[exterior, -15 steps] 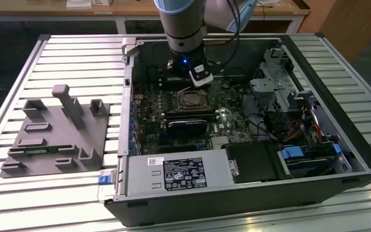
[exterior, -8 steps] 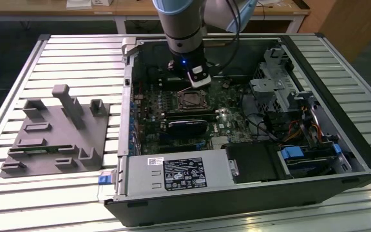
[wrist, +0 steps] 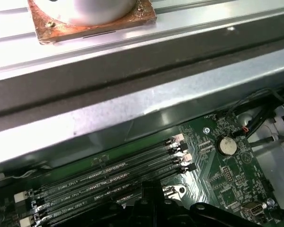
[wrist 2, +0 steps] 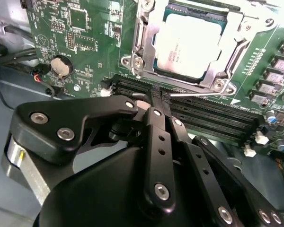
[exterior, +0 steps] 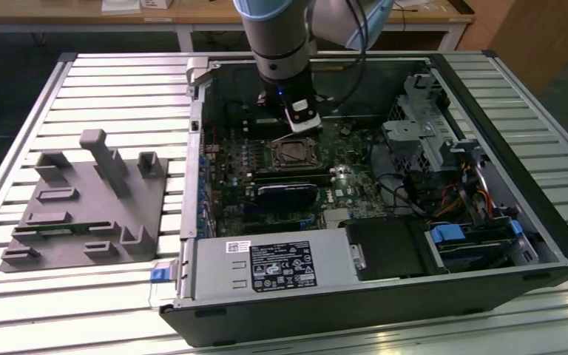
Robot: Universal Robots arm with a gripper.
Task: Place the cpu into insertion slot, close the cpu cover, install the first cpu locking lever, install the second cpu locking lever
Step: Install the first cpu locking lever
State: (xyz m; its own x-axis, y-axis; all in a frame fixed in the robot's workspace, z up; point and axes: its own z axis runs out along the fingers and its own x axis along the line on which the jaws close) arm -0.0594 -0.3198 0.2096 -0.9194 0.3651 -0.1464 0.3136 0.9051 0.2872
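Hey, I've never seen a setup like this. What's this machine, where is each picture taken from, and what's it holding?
It is a robot arm with a claw at its end, reaching into an open computer case that lies on a slatted metal table. A grey stand lies beside the case. The exterior view comes from a camera off the arm; both wrist views come from cameras riding on it. In the second wrist view the silvery cpu sits framed by the cpu cover, and the claw's tip is next to a thin metal lever. I cannot tell whether it grips anything.
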